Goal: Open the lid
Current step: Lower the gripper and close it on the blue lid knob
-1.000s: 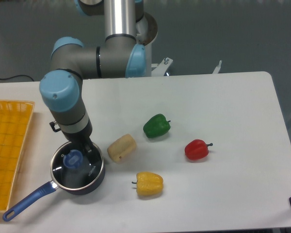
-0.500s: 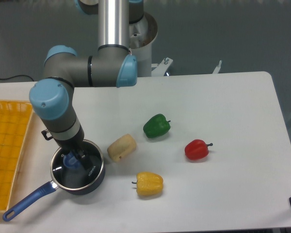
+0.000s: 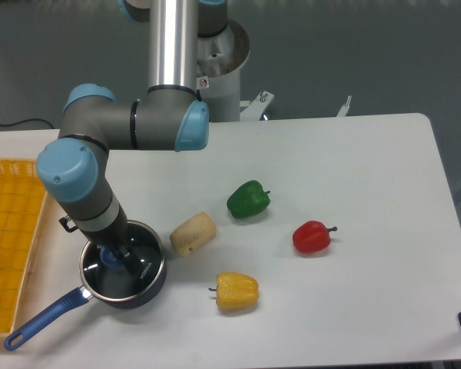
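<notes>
Since the earlier frames the arm [image 3: 100,154] has swung further left, and its wrist now hangs a little lower above the saucepan [image 3: 123,269]. Its gripper [image 3: 114,254] has come down onto the blue knob [image 3: 109,257] at the centre of the lid [image 3: 134,273], and the knob, fully visible a second ago, is now mostly hidden by the fingers. Whether the fingers have closed on the knob cannot be told from this angle.

Lid and saucepan have not shifted: the lid lies flat on the pan near the front left of the table [image 3: 353,192], with the pan's blue handle [image 3: 42,319] pointing to the front-left corner. Just beside it on the left sits a yellow tray [image 3: 11,238]. A beige block [image 3: 193,234], green pepper [image 3: 248,199], red pepper [image 3: 312,237] and yellow pepper [image 3: 237,291] lie where they were.
</notes>
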Robot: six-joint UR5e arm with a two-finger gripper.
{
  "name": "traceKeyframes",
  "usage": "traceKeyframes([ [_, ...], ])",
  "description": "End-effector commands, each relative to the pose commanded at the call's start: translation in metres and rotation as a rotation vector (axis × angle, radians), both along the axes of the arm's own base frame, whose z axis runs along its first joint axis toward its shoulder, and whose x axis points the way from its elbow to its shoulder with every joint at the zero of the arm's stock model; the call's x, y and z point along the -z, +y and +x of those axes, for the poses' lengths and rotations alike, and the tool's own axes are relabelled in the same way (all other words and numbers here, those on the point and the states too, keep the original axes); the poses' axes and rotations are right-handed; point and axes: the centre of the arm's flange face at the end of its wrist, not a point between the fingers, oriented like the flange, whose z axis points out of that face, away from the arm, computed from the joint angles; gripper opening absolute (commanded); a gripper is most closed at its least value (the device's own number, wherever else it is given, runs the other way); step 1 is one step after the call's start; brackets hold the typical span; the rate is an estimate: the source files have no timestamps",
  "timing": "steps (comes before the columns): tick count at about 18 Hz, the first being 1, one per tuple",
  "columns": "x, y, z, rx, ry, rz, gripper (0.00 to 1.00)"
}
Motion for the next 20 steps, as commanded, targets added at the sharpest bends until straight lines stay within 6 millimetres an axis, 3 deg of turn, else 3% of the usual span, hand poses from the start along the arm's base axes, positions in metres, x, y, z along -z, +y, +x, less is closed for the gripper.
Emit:
traceKeyframes([
  [16, 0.017, 0.002, 0.001, 0.005, -0.013, -0.013, 1.00],
  [20, 0.019, 0.003, 0.005, 0.009, -0.014, -0.015, 0.85],
])
